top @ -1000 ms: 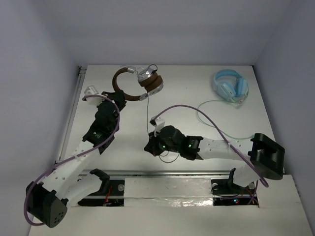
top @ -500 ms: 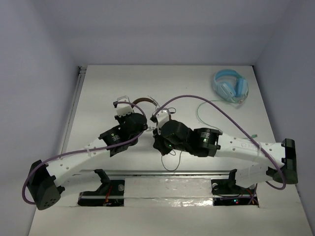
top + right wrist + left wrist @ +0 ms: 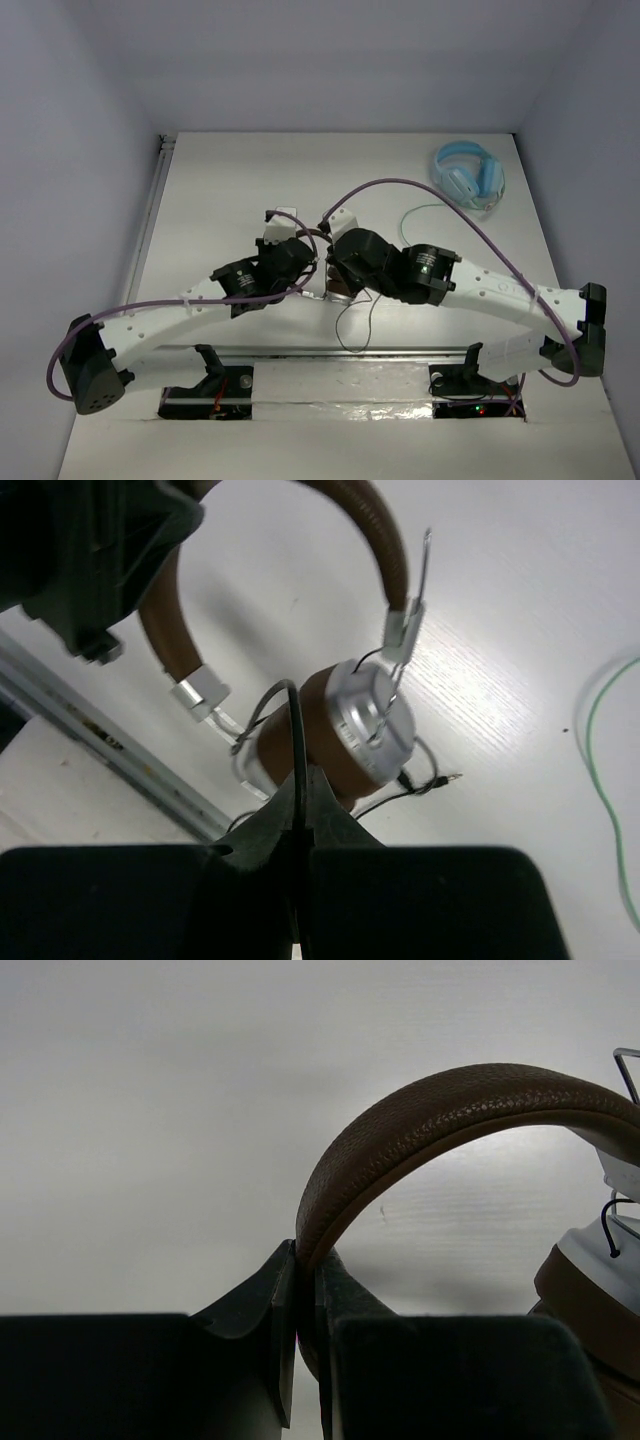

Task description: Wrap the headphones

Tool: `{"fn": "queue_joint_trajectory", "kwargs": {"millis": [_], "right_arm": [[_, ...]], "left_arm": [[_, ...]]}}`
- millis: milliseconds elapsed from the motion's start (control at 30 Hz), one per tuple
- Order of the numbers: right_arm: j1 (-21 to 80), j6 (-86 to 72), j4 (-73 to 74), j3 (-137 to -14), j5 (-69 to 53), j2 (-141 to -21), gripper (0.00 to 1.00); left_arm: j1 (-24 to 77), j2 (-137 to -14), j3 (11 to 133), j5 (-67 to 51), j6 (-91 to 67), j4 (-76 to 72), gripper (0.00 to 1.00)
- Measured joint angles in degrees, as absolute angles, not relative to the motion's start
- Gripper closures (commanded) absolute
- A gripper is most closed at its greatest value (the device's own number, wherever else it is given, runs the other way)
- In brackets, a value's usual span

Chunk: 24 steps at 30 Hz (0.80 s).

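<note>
The headphones [image 3: 375, 720] hang between both arms above the table's middle: brown headband [image 3: 450, 1110], brown pads, silver earcups. My left gripper [image 3: 305, 1260] is shut on the headband's left side. My right gripper [image 3: 298, 775] is shut on the thin black cable [image 3: 294, 720] just below the earcups. More cable loops round the cups, and its plug [image 3: 450, 777] sticks out in the air beside them. From above, the two grippers [image 3: 312, 268] [image 3: 338, 272] meet and hide nearly all of the headphones [image 3: 337, 293]; a loop of cable [image 3: 350, 335] hangs toward the near edge.
Light blue headphones [image 3: 468, 175] lie at the back right, their pale green cable [image 3: 418, 212] trailing over the table toward the right arm. A metal rail [image 3: 330, 350] runs along the table's near edge. Grey walls close the left, back and right sides.
Both arms have carried the headphones from the back left to the near middle of the table. The right arm has risen, still holding the cable.
</note>
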<state>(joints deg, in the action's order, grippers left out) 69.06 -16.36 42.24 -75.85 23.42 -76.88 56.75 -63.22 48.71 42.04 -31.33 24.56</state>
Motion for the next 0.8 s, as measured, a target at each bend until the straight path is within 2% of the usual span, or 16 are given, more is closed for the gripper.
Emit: {"fn": "queue_joint_trajectory", "kwargs": {"millis": [233, 500, 633, 800], "right_arm": [[64.6, -14.5, 43.4, -75.9, 29.1, -76.6, 1.00], [59.9, -15.1, 41.9, -71.4, 37.7, -73.1, 1.00], [59.2, -15.9, 38.3, -68.8, 38.3, -71.2, 1.00], [56.1, -16.3, 32.0, -65.1, 35.1, -69.7, 0.93]], "left_arm": [[56.2, -61.6, 50.1, 32.2, -23.2, 24.6, 1.00], [45.3, -56.2, 50.1, 17.0, -18.1, 21.1, 1.00], [40.5, -53.6, 50.1, 8.5, -17.0, 19.1, 1.00], [36.7, -53.1, 50.1, -3.4, -16.7, 17.3, 1.00]]}}
